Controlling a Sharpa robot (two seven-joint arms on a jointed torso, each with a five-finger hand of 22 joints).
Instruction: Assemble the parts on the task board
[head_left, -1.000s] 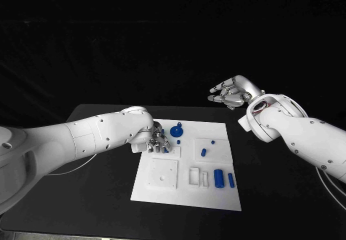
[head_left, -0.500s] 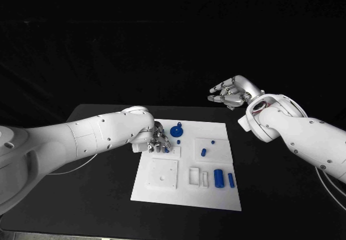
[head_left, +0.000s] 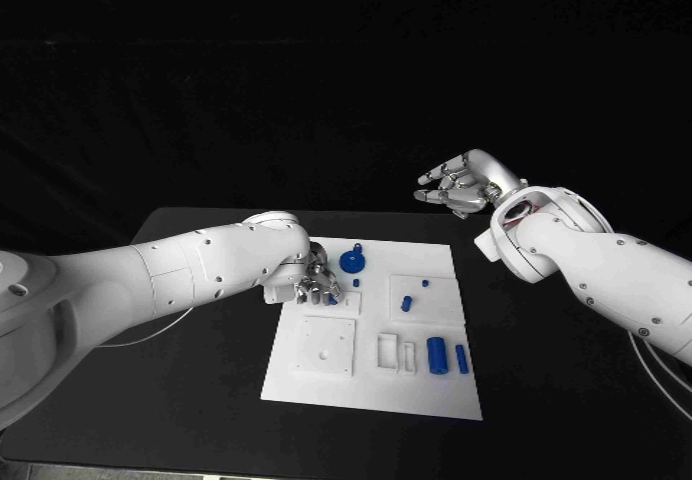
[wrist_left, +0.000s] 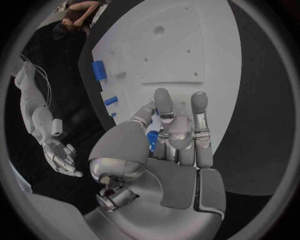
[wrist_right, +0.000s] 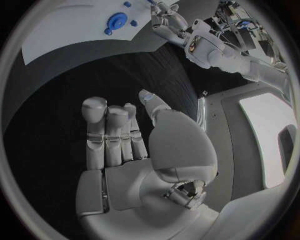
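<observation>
1. The fingers (wrist_left: 164, 107) of the left hand (head_left: 307, 280) are curled down together over a small blue part (wrist_left: 152, 140) at the left edge of the task board (head_left: 433, 390); the left wrist view shows the blue piece tucked between thumb and fingers, so the hand pinches it.
2. The right hand (head_left: 462, 185) is raised beyond the far right corner of the board, well apart from it, with its fingers (wrist_right: 106, 130) stretched side by side and the thumb held away, holding nothing.
3. The board lies in the middle of the black surface (head_left: 173, 400).
4. A round blue disc part (head_left: 353, 264) sits near the board's far edge, just beside the left hand.
5. A small blue peg (head_left: 407, 304) stands in a raised white square right of centre.
6. Two blue cylinders (head_left: 437, 356) lie side by side near the board's right near corner, next to a white rectangular frame (head_left: 391, 351).
7. A white square plate with holes (head_left: 326, 346) sits on the board's near left area.
</observation>
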